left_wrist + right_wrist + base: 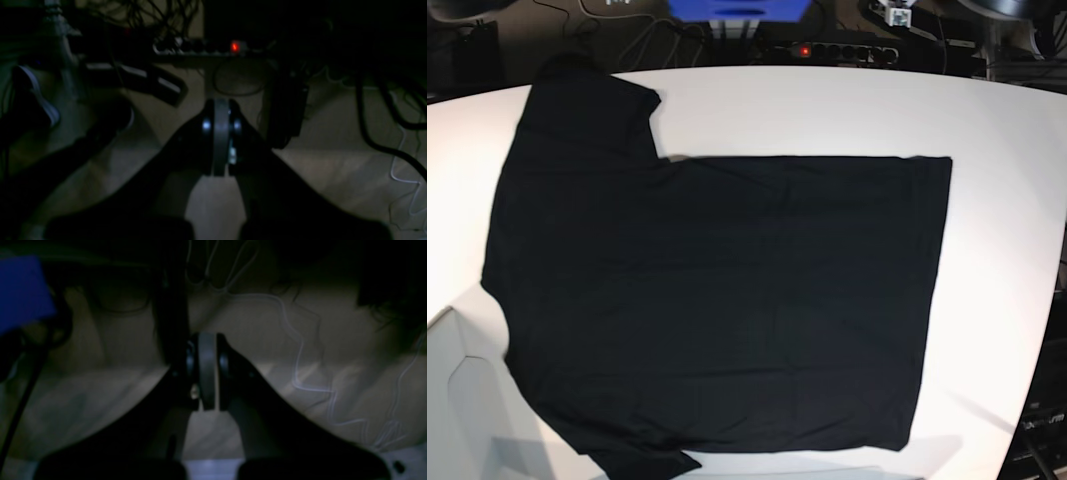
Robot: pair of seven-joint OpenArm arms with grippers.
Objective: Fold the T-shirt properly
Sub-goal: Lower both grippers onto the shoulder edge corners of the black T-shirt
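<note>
The T-shirt [717, 300] lies spread flat on the white table [1007, 200], plain black side up, covering most of the tabletop. Its straight hem runs down the right of the base view; the sleeves lie at the left, one toward the far edge of the table, the other at the near edge. The cloth is largely smooth, with only faint creases across the body. Parts of both arms show at the top edge of the base view.

The left gripper [220, 133] appears in its own wrist camera with both fingers pressed together, nothing between them. It hangs over a dim floor, beyond which a power strip [200, 48] with a lit red switch and a tangle of dark cables [383, 110] can be made out.

The right gripper [206, 370] is likewise fully closed and empty. Below it is a pale floor crossed by thin white wires [300, 350], with a blue object [23, 293] at the upper left; lighting is poor, so that object cannot be identified with confidence.

Neither gripper is touching the T-shirt.

In the base view the power strip [822, 48] sits behind the far table edge, beside a blue object [737, 10].
</note>
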